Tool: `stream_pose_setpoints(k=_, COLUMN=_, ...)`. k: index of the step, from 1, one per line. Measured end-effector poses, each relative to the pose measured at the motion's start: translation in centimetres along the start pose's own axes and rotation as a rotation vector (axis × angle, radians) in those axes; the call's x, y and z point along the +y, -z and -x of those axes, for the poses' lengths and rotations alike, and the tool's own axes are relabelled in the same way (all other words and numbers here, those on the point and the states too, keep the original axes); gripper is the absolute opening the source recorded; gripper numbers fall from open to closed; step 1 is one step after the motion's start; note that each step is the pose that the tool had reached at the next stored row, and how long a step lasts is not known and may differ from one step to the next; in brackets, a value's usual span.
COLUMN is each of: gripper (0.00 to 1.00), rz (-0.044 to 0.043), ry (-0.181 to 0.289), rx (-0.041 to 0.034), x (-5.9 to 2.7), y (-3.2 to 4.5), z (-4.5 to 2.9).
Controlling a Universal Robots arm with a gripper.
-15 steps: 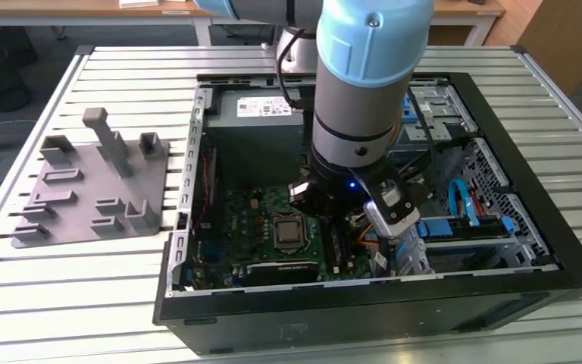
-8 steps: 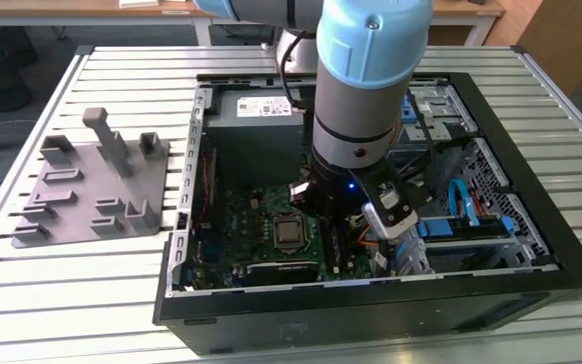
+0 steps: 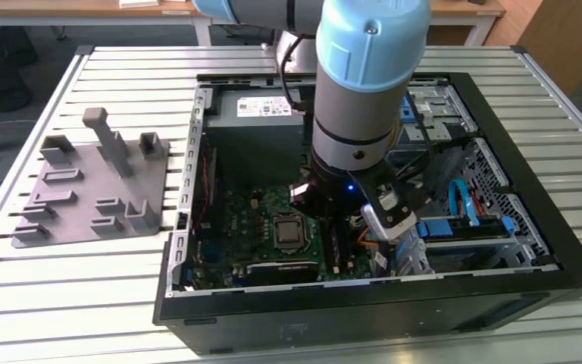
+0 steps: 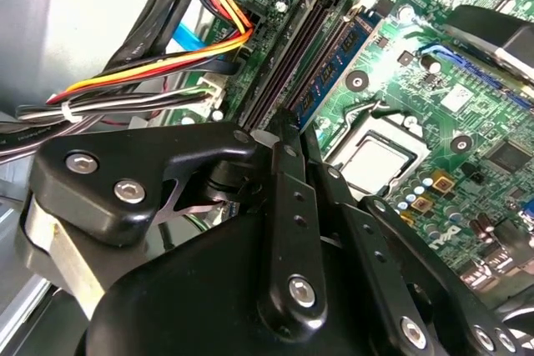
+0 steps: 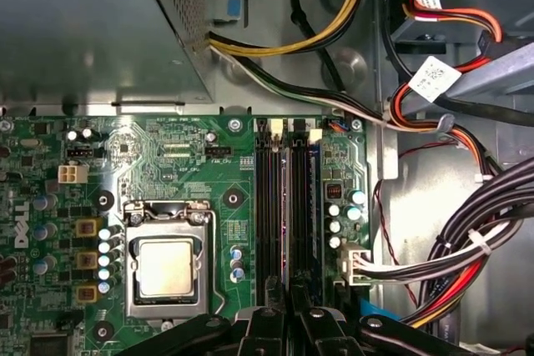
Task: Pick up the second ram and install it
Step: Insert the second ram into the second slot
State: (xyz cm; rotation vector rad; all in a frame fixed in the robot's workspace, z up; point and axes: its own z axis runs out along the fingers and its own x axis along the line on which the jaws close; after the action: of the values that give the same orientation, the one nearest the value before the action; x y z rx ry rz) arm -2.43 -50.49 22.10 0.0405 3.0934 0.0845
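I see gripper [image 3: 347,220] low inside open PC case [image 3: 533,250], jaws together over the black sockets [image 5: 269,198], second ram [image 4: 338,60] seated in motherboard [image 5: 167,164], grey tray [image 3: 89,186] on desk [image 3: 69,288] at 9 o'clock.

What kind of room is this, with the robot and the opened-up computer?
Probably a workshop or lab for testing robots. A robot arm reaches into an open computer case that sits on a slatted metal table. A grey tray for parts lies beside the case, and wooden desks stand behind.
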Motion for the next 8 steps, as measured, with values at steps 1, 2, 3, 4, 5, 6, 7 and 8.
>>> stream_pose_setpoints(k=1, gripper=0.14, rz=-0.0003, ry=0.000, rx=0.0001, x=0.00, y=-0.01, z=0.00)
stream_pose_setpoints(k=2, gripper=0.14, rz=-0.0003, ry=0.000, rx=0.0001, x=0.00, y=-0.04, z=0.00)
stream_pose_setpoints(k=3, gripper=0.14, rz=-0.0001, ry=-0.001, rx=0.0000, x=0.00, y=-0.06, z=-0.02)
stream_pose_setpoints(k=4, gripper=0.14, rz=-0.0002, ry=-0.001, rx=-0.0001, x=0.00, y=-0.08, z=-0.06)
stream_pose_setpoints(k=5, gripper=0.14, rz=-0.0002, ry=-0.001, rx=-0.0001, x=0.01, y=-0.10, z=-0.09)
stream_pose_setpoints(k=6, gripper=0.14, rz=0.0000, ry=-0.001, rx=-0.0001, x=0.04, y=-0.12, z=-0.10)
stream_pose_setpoints(k=7, gripper=0.14, rz=0.0000, ry=-0.001, rx=-0.0001, x=0.09, y=-0.14, z=-0.11)
stream_pose_setpoints(k=8, gripper=0.14, rz=-0.0001, ry=-0.001, rx=0.0000, x=0.14, y=-0.15, z=-0.11)
